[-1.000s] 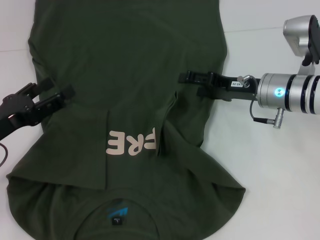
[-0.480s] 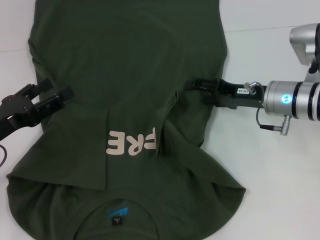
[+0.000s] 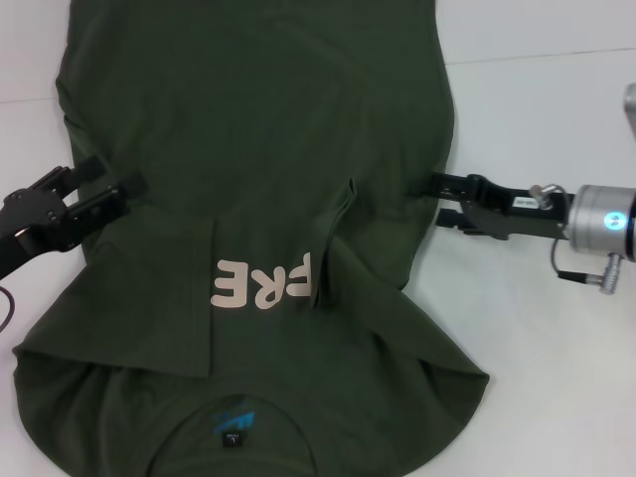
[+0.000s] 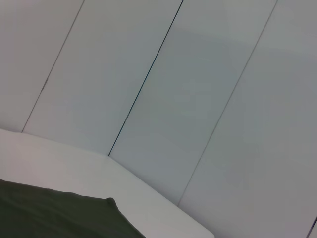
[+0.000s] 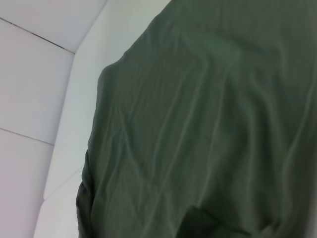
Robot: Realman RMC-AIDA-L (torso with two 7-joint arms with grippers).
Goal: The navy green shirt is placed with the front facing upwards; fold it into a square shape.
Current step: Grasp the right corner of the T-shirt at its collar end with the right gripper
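The navy green shirt lies spread on the white table, front up, with its collar and blue neck label toward me. Its pale letters "FRE" read upside down. Both side parts are folded inward, leaving creases beside the letters. My left gripper rests open at the shirt's left edge, fingers over the cloth. At the right edge my right gripper is open and holds nothing. The left wrist view catches a corner of the shirt; in the right wrist view wrinkled shirt fills most of the picture.
Bare white table shows to the right of the shirt and in a strip at the left. A pale panelled wall stands behind the table.
My right gripper has drawn back to the right, from over the shirt's middle right to its right edge. The left gripper and the shirt have stayed put.
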